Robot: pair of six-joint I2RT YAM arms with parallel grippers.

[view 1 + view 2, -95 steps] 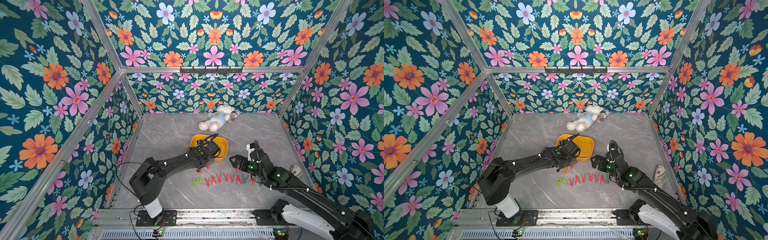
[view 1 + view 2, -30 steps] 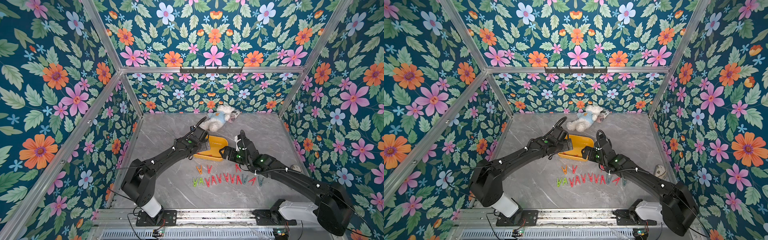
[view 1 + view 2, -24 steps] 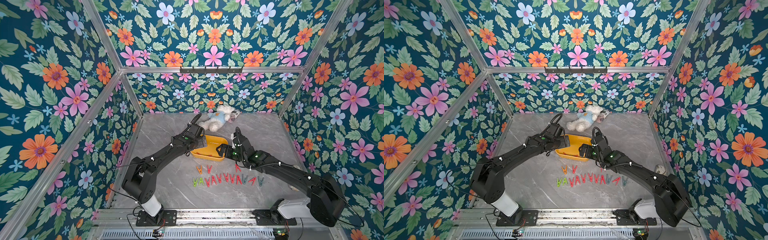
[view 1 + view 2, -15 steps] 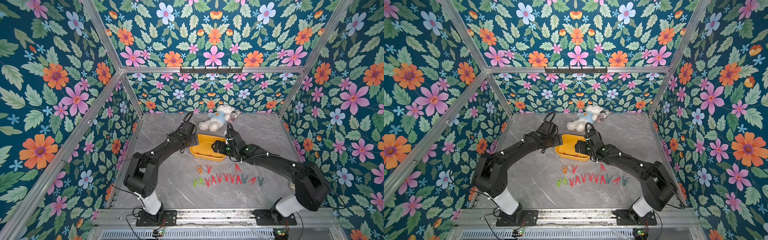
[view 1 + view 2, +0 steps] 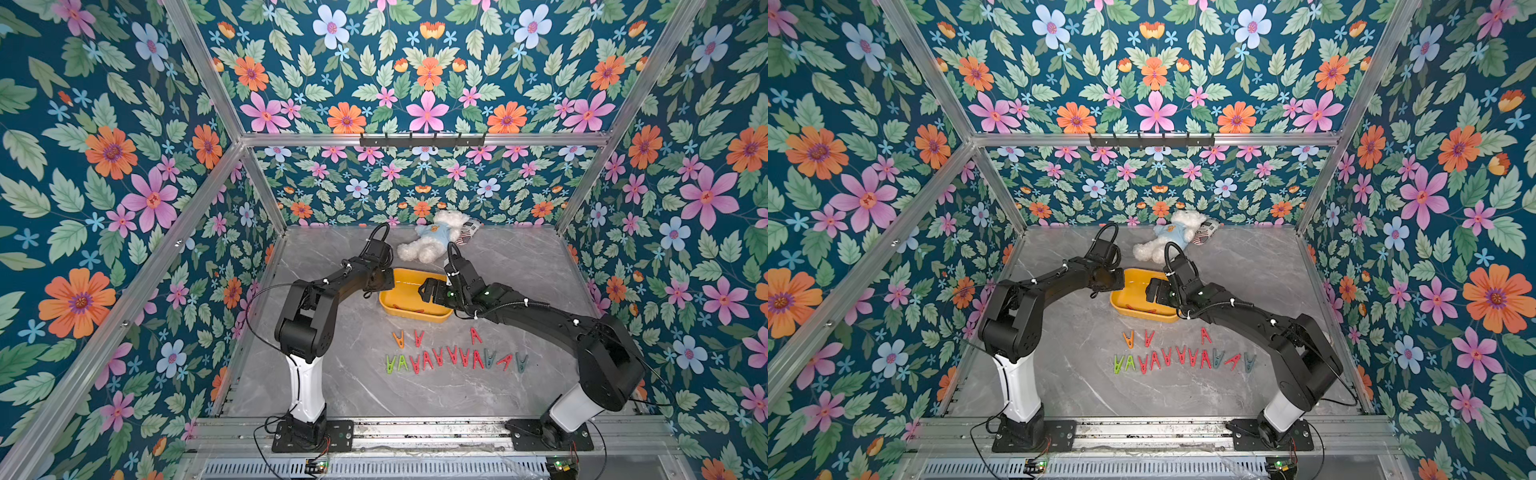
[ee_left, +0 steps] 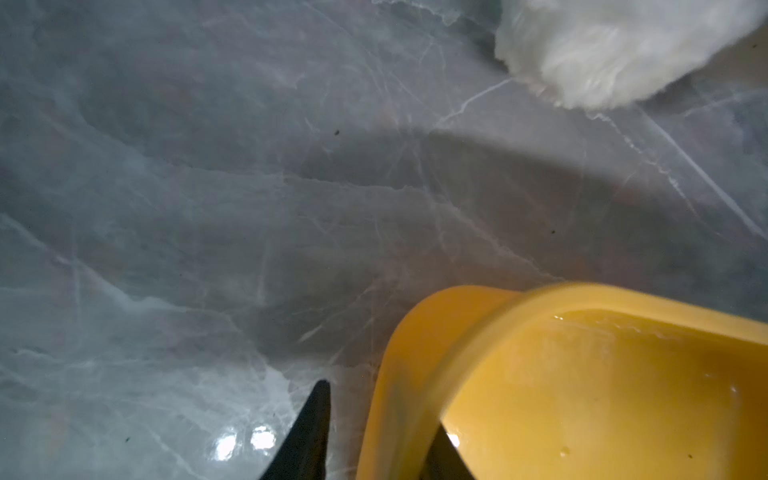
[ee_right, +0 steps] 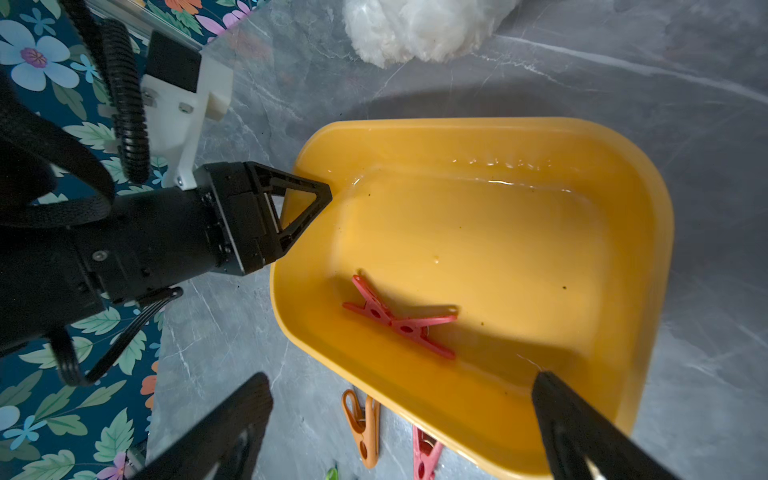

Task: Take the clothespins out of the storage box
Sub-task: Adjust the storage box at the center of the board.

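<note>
Blue floral wallpaper (image 5: 428, 112) on aluminium framing shuts in a grey marble-look table (image 5: 332, 386), and a black hook rail (image 5: 422, 141) crosses the back wall. Just past the table's middle, the left gripper (image 5: 384, 279) stands astride the left rim of the yellow box (image 5: 411, 318) with its jaws drawn narrow. The left wrist view shows one finger (image 6: 309, 432) outside the wall and the other inside. A sliver of table shows between the outer finger and the plastic, so the rim is not yet clamped.

The right gripper (image 5: 430, 289) hangs over the box's right end, jaws spread wide and holding nothing. In the right wrist view its fingers (image 7: 582, 428) frame the box's near wall. Inside the box, two red pegs (image 7: 399, 322) lie tip to tip on the floor, close to that near wall.

On the table, toward the front edge, an orange peg (image 5: 399, 338) and a red peg (image 5: 419, 337) lie side by side near the box. Another red peg (image 5: 475, 334) lies apart to their right. In front of these runs a row of pegs (image 5: 465, 358), green at its left end, red through the middle and grey-blue among the last few on the right.

A white teddy bear (image 5: 415, 251) in a blue top lies at the far edge, just beyond the box and clear of it. Both arms rise from a metal rail (image 5: 415, 426) along the front edge.
</note>
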